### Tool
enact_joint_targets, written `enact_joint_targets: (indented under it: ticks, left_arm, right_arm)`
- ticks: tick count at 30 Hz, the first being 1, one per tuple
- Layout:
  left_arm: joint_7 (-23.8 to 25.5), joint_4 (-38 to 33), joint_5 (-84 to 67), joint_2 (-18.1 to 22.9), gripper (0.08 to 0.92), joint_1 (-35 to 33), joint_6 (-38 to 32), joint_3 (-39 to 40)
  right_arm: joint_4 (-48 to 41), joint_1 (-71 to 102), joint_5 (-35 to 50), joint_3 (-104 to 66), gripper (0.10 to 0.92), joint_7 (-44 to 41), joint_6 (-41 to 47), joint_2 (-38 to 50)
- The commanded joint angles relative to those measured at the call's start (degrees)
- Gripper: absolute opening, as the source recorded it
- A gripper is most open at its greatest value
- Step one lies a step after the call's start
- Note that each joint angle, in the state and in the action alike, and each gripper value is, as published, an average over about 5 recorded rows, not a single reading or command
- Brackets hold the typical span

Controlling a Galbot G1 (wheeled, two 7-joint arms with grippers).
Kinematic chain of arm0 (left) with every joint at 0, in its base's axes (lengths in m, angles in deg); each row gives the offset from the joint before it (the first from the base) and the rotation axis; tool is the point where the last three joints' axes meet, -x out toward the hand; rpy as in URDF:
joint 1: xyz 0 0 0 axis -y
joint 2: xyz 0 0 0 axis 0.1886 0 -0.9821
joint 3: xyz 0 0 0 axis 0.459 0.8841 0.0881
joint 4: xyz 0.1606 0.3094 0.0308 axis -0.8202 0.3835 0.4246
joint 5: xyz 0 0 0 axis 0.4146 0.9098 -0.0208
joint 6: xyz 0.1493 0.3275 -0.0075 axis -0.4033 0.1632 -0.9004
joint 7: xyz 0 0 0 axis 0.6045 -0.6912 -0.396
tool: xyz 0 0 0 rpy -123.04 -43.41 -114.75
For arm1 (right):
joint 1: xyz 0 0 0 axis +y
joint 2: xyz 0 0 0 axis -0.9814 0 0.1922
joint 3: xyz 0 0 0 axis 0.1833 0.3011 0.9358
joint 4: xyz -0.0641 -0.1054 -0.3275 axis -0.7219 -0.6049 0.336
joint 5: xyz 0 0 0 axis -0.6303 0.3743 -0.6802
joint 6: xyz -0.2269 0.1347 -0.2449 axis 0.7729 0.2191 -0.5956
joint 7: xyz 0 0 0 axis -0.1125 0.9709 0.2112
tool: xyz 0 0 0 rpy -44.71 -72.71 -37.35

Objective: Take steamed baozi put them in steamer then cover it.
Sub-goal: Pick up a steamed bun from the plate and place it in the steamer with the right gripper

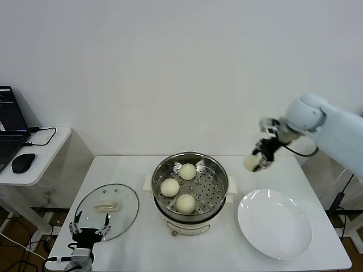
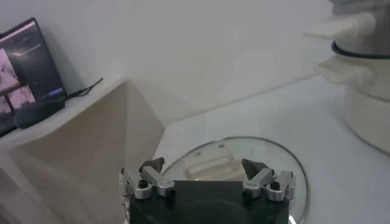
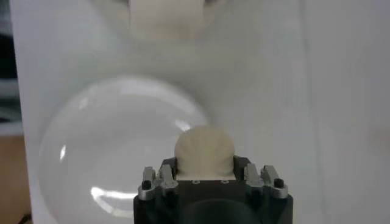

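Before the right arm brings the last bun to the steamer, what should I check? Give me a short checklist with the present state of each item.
1. Bun held: the right gripper is shut on the fourth baozi, above the table between steamer and plate. Ok.
2. Free place in the steamer: three baozi lie on the tray, and its right part is bare. Ok.
3. Steamer uncovered: the glass lid lies on the table to its left. Ok.
4. Left gripper is open, at the near edge of the lid, away from the steamer. Ok.
5. White plate has no bun left. Ok.
6. How firmly the bun is held: cannot tell.
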Motion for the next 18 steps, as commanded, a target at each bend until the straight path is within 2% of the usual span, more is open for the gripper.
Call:
enact_joint_targets:
  ticks: [1,18]
  left_arm:
    - [0.0,-1.67,0.0,0.03,0.823,-0.17,0.64,-0.61]
    - [-0.05,-2.99,-0.45,0.41,0.823,-0.69,0.7,-0.49]
  right_arm:
    - [-2.31,-12.79,10.8,10.41,0.568,-1.2,4.77,-14.66]
    - [-3.7,-2.29,3.37,13.49,0.568,1.85,5.15,-20.34]
